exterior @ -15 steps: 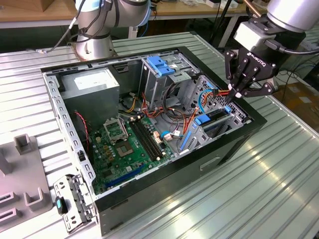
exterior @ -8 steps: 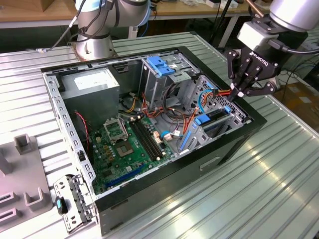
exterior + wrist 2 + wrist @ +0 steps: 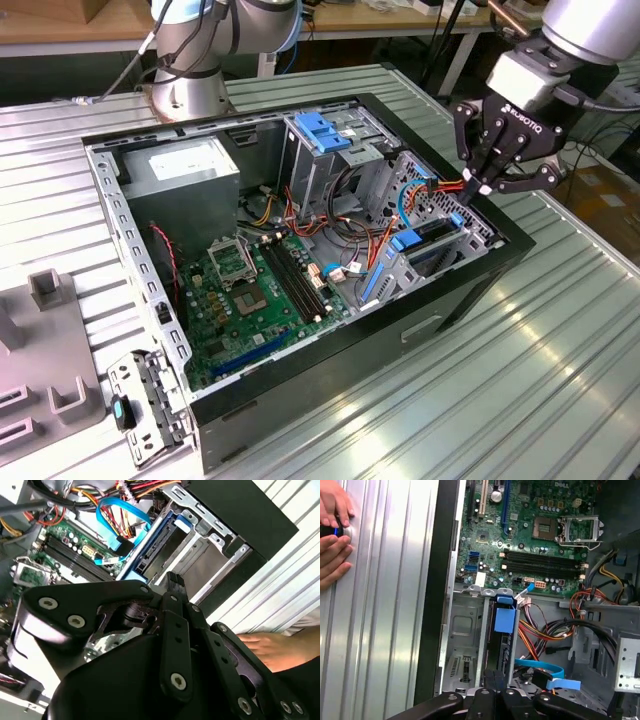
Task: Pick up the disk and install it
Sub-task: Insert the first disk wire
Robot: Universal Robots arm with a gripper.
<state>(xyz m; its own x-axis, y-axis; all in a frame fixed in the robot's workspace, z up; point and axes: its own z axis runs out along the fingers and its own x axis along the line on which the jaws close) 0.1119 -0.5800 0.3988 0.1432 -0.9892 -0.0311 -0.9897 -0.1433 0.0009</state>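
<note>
Exterior view puts the gripper [image 3: 485, 187] just above the drive bay [image 3: 440, 205] at the case's [image 3: 470, 290] corner. Its fingers are pinched together on nothing, as far as the angle lets me judge. The disk [image 3: 504, 625] stands on edge inside the bay, its blue carrier showing, so the installing step looks at or near its end. Any further press would call for a straight push along the bay's rails. Room is tight, with the bay wall on one side, the orange cables [image 3: 540, 630] and blue data cable [image 3: 542, 667] just beside, and the case rim close.
</note>
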